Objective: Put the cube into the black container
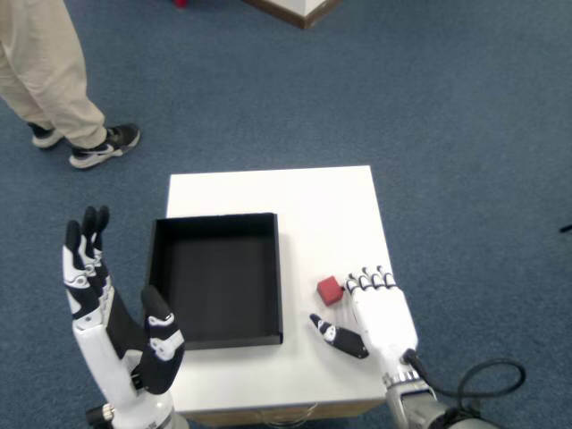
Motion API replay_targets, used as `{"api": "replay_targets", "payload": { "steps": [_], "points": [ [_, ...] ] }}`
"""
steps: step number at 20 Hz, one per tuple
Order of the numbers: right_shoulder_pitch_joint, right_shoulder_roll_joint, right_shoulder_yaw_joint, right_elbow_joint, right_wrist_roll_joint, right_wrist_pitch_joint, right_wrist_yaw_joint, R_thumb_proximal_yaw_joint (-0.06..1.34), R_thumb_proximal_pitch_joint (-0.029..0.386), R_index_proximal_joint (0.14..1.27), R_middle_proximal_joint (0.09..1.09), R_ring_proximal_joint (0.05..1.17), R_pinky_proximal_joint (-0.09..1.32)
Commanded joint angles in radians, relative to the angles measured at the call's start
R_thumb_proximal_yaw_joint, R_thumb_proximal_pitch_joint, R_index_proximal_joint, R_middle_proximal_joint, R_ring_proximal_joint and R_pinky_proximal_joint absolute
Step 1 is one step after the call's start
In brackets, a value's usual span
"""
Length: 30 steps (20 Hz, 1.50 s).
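White table (304, 206) on blue carpet (447, 116); right hand (377, 313) fingers (366, 281) spread, empty, beside red cube (331, 290).

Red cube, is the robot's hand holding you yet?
No. The right hand is open beside the red cube, with its fingers spread on the white table. Nothing is held.

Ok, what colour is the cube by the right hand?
Red. The cube shows best in the head view, on the white table.
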Motion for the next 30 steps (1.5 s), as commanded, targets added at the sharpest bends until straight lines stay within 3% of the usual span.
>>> {"api": "replay_targets", "payload": {
  "steps": [1,11,23,30],
  "points": [
    [-0.051,-0.007,-0.015,-0.007,-0.005,0.028,-0.052,0.27,-0.007,0.6,0.39,0.3,0.21],
    [-0.08,-0.005,-0.053,-0.056,-0.02,0.042,-0.114,0.26,-0.004,0.62,0.39,0.29,0.19],
    [-0.094,-0.003,-0.11,-0.074,-0.062,0.057,-0.089,0.27,-0.002,0.63,0.36,0.26,0.15],
    [-0.071,-0.002,-0.144,-0.053,-0.092,0.057,-0.046,0.27,0.014,0.65,0.37,0.26,0.15]
  ]
}}
